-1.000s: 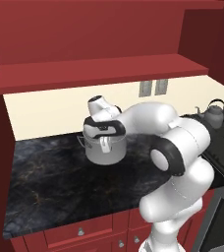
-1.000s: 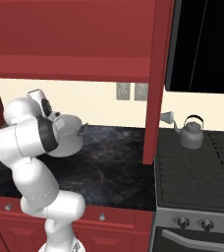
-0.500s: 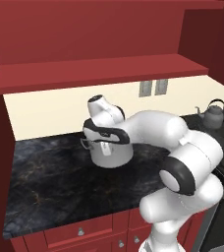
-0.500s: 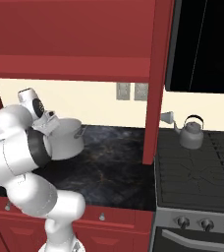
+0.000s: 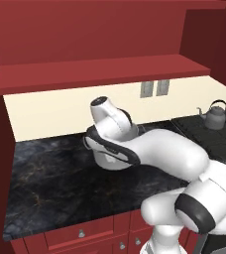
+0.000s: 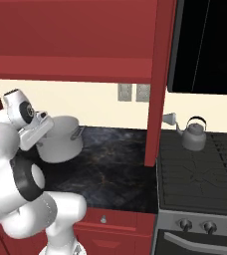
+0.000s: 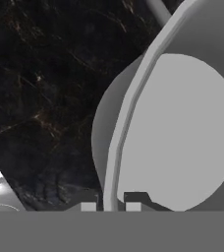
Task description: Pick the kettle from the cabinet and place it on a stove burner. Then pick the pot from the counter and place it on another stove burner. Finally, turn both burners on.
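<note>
While the wide silver-grey cylindrical pot (image 6: 59,139) was tilted above the dark veined counter (image 6: 115,164), the small grey spouted kettle (image 6: 193,134) already sat on a black stove burner (image 6: 195,172) at right — burners unlit, by judgement. Two-finger gripper (image 7: 111,203) — clenched on the pot's rim.

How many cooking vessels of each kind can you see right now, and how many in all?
Kettle, on the stove: 1
Pot, its rim between the gripper's fingers, over the counter: 1
Total: 2
</note>
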Available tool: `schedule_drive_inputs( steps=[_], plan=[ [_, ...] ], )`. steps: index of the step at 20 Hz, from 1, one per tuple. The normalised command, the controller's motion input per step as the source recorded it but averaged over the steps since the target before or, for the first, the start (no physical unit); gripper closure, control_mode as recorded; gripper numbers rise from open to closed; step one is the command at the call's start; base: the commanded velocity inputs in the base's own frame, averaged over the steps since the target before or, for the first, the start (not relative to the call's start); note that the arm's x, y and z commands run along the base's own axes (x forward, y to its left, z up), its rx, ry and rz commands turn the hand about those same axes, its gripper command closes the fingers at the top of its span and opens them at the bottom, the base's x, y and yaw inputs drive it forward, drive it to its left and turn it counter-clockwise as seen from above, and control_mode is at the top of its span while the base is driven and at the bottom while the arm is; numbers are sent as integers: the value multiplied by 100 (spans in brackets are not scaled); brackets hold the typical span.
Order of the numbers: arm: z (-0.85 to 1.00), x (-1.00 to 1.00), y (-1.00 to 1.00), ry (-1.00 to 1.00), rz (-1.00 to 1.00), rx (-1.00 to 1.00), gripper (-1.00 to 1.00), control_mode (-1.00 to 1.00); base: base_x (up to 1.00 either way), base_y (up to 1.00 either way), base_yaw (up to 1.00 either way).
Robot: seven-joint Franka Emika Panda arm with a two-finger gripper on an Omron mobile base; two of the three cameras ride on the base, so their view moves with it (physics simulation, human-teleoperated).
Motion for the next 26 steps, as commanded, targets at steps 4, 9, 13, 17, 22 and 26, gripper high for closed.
schedule_drive_inputs(
  steps=[4,9,13,17,22,26],
  plan=[
    [27,-49,0,-10,0,0,100,-100,0,0,0],
    [29,-51,0,-8,-1,0,100,-100,0,0,0],
    [38,-52,0,-7,-1,0,100,-100,0,0,0],
    [47,-48,0,-4,-1,-1,100,-100,0,0,0],
    [43,-50,0,0,0,-3,100,-100,0,0,0],
    [40,-50,0,0,0,-3,100,-100,0,0,0]
  ],
)
